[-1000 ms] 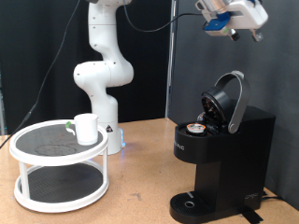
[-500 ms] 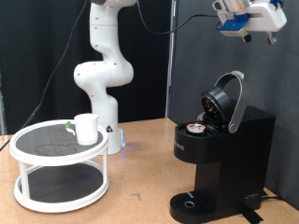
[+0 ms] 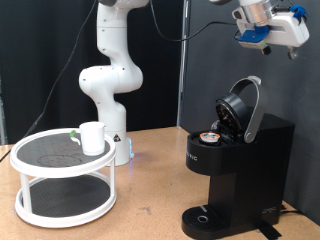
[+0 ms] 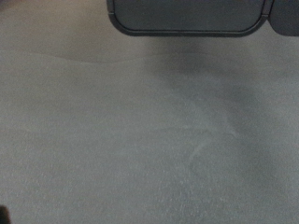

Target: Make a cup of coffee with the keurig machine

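The claw, its fingers open, hangs high at the exterior view's top right, directly above the open-lidded keurig machine, while the cup sits well apart on the white tiered stand at the left.

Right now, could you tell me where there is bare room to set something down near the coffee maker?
Free: the round drip base under the keurig machine, whose lid is up; the tabletop between it and the two-tier stand; most of the stand's top shelf. Crowded: that shelf's right side, where the cup stands. The gripper hangs high above the machine.
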Robot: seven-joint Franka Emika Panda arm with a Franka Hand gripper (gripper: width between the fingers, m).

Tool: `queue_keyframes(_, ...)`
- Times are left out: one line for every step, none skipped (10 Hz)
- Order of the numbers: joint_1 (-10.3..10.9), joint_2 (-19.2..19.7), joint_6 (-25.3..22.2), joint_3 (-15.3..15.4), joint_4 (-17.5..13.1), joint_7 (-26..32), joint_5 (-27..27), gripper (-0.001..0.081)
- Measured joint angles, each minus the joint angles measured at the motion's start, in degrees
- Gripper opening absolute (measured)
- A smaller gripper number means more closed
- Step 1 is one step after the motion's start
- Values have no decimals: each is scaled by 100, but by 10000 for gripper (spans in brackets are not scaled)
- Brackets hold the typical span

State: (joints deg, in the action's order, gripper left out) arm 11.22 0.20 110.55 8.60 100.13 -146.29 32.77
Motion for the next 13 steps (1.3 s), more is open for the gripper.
queue_keyframes(-1, -2, 3, 0, 44, 9, -6, 734)
queue_keyframes(-6, -9, -17, -3, 95, 17, -23, 619)
queue_keyframes(-14, -26, -34, -9, 159, 51, -72, 482)
queue_keyframes(-25, -47, -60, -15, 239, 66, -139, 482)
queue_keyframes(-27, -59, -69, -26, 316, 71, -193, 287)
queue_keyframes(-32, -73, -69, -39, 400, 96, -213, 287)
queue_keyframes(-44, -90, -66, -52, 482, 124, -223, 149)
queue_keyframes(-67, -113, -58, -60, 561, 142, -224, 48)
queue_keyframes(-92, -147, -42, -67, 637, 171, -224, 48)
queue_keyframes(-113, -192, -22, -83, 712, 229, -224, 10)
queue_keyframes(-138, -236, -9, -99, 774, 302, -224, 10)
queue_keyframes(-167, -286, -6, -114, 830, 341, -224, 2)
queue_keyframes(-204, -339, -6, -128, 895, 365, -224, 1)
